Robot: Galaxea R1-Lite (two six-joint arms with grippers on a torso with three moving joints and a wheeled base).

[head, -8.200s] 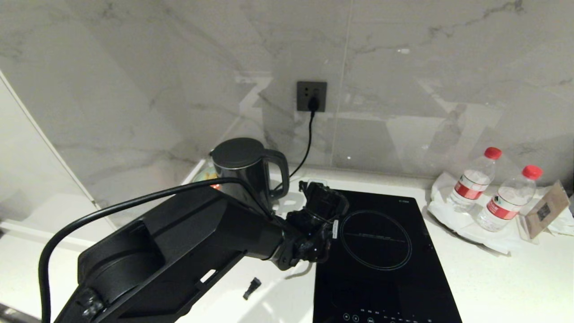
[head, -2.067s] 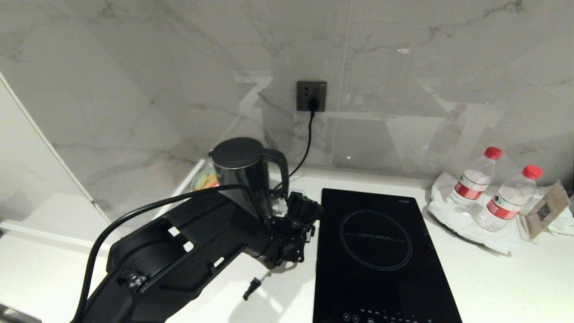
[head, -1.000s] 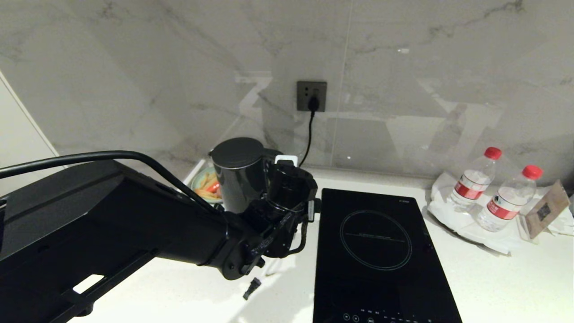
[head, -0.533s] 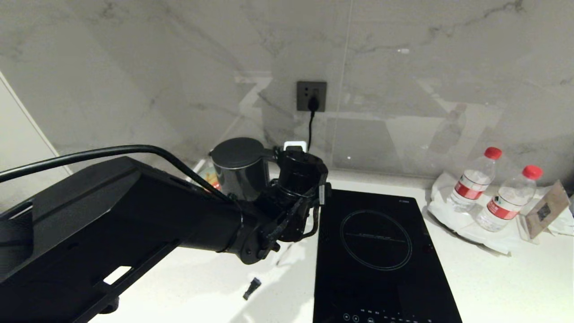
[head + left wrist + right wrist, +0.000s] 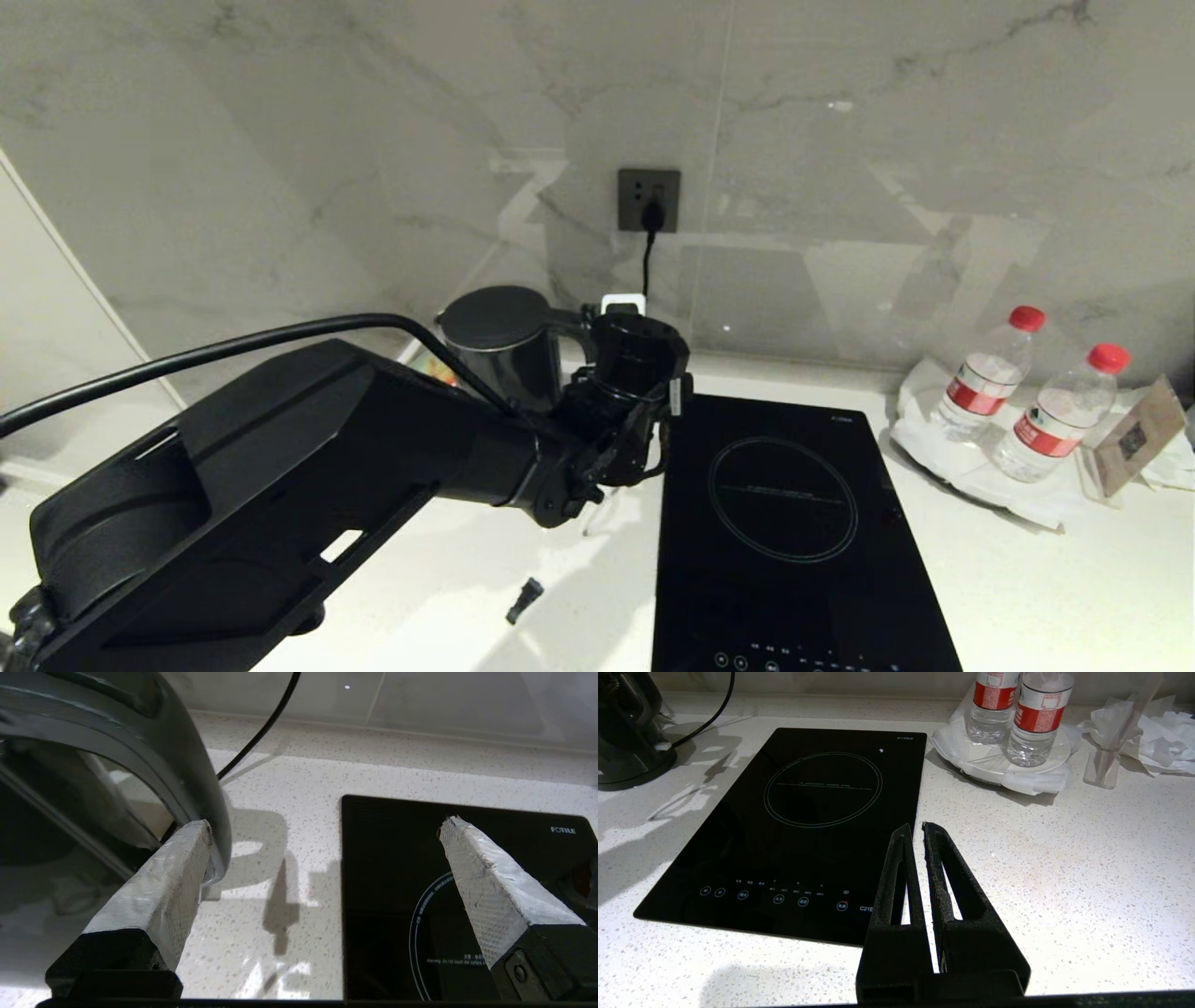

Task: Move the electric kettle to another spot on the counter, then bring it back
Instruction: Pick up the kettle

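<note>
Electric kettle point(image 5: 504, 359) stands upright at the far left of the desk point(image 5: 1027, 579), close to the marble back wall, loop handle turned right toward the cooktop point(image 5: 794, 532). Lid on, flat. A black cord point(image 5: 644, 271) runs up from behind it to a wall socket point(image 5: 649, 199).

Left tool point(image 5: 322, 830) is at the kettle's handle, reached in from the near left. Its jaws stand wide apart and hold nothing. In the left wrist view one taped finger point(image 5: 173, 877) lies right against the lower curve of the handle point(image 5: 187, 784), touching or nearly so; the other finger hangs well clear over the far left corner of the cooktop. The handle is beside the near finger, not between the two.

Right tool point(image 5: 917, 830) hovers above the near right edge of the cooktop, fingers nearly together with only a thin slit between them, gripping nothing.

Two red-capped water bottles point(image 5: 1022, 392) stand on a white plate point(image 5: 934, 439) at the far right of the desk, crumpled paper beside them. A small black bit point(image 5: 525, 599) lies on the desk near the cooktop's left edge.
</note>
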